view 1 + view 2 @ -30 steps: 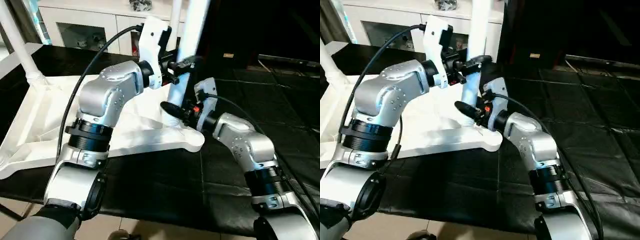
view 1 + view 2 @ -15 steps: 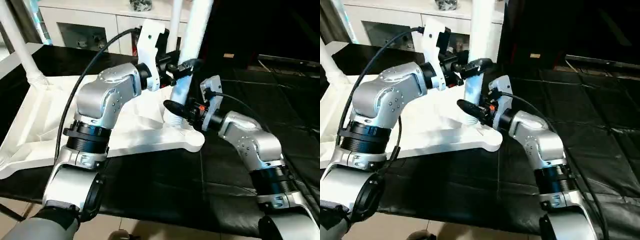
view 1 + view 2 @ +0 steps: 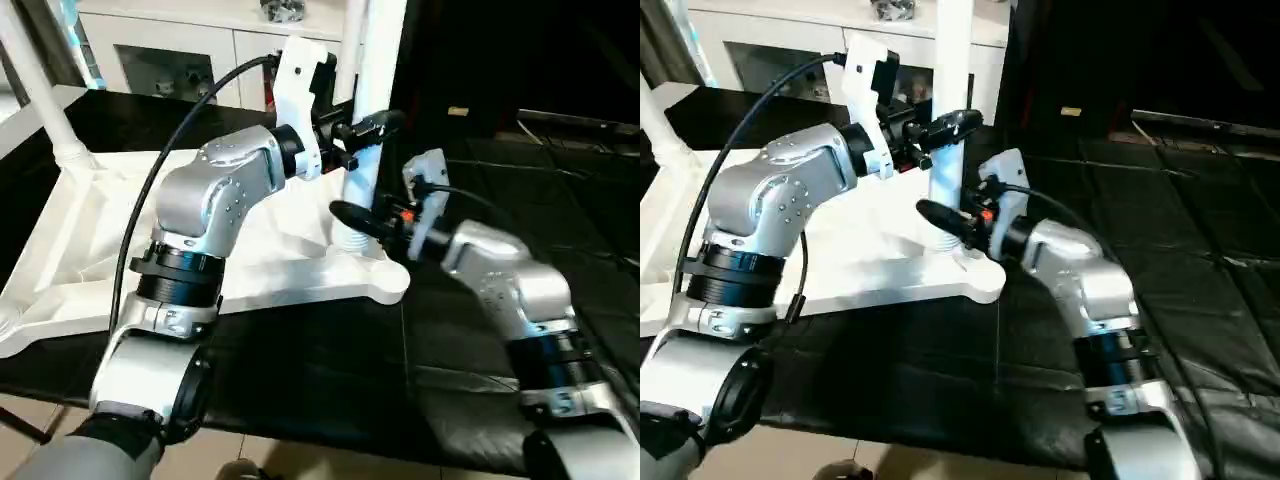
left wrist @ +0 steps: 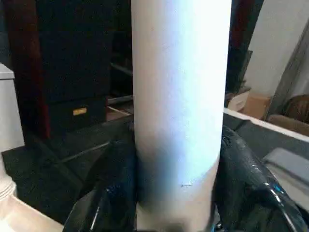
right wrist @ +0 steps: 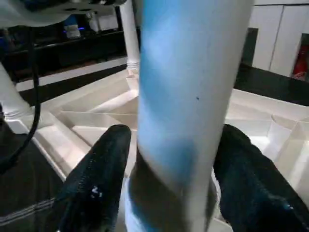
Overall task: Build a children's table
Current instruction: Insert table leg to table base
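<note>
The tabletop [image 3: 90,240] lies upside down on the black surface [image 3: 330,370]. A white leg [image 3: 368,110] stands upright in its near corner socket [image 3: 352,243]. The left gripper [image 3: 365,128] grasps this leg higher up, and the right gripper [image 3: 352,214] is open around it just above the socket.

Black table [image 3: 300,360] carries upturned white tabletop [image 3: 90,250]
</note>
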Tool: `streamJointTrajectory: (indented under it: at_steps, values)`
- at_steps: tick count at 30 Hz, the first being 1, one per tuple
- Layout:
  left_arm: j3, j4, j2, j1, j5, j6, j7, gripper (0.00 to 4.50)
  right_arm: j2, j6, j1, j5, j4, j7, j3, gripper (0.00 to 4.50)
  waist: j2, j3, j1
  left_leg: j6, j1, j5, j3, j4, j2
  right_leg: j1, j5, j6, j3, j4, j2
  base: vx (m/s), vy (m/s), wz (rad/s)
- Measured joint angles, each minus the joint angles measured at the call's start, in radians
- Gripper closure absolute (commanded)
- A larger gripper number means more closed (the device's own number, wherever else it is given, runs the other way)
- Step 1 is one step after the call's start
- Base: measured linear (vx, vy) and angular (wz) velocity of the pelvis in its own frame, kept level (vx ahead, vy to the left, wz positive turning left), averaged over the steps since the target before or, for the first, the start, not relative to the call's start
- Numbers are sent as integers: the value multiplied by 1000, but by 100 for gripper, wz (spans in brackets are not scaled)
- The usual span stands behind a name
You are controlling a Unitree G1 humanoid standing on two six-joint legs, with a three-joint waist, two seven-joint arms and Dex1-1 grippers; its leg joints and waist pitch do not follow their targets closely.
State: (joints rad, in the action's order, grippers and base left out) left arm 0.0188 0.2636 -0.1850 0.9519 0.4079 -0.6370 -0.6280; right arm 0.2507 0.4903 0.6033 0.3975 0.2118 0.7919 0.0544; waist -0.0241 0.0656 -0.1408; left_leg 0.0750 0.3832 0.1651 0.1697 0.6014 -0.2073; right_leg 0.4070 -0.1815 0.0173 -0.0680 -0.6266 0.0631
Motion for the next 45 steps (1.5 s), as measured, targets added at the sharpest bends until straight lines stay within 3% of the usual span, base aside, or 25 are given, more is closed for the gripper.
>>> streamJointTrajectory:
  at_steps: [5,10,23,32,38,45]
  values:
    - [0,-1,0,0,-1,0,-3,266,23,-2,1,-8,-16,19,10,125,0,0,0,0,0,0,0,0,0,0,0,0,0,0,0,0,0,0]
    - [0,-3,-4,0,-1,0,-8,266,52,66,38,3,-11,58,22,122,0,0,0,0,0,0,0,0,0,0,0,0,0,0,0,0,0,0]
    - [59,-77,-12,-10,14,-33,-91,266,51,124,119,34,103,113,16,122,0,0,-1,0,0,0,0,0,0,0,0,0,0,0,0,0,0,0]
    - [69,-93,-27,-19,21,-47,-121,266,68,149,120,43,114,177,20,122,0,0,-1,0,0,0,0,0,0,0,0,0,0,0,0,0,0,0]
    - [73,-93,-27,-20,21,-54,-122,266,74,149,120,42,114,198,31,192,0,0,-1,0,0,0,0,0,0,0,0,0,0,0,0,0,0,0]
    - [72,-95,-27,-20,25,-63,-122,266,73,149,120,41,114,219,33,245,0,0,-1,0,0,0,0,0,0,0,0,0,0,0,0,0,0,0]
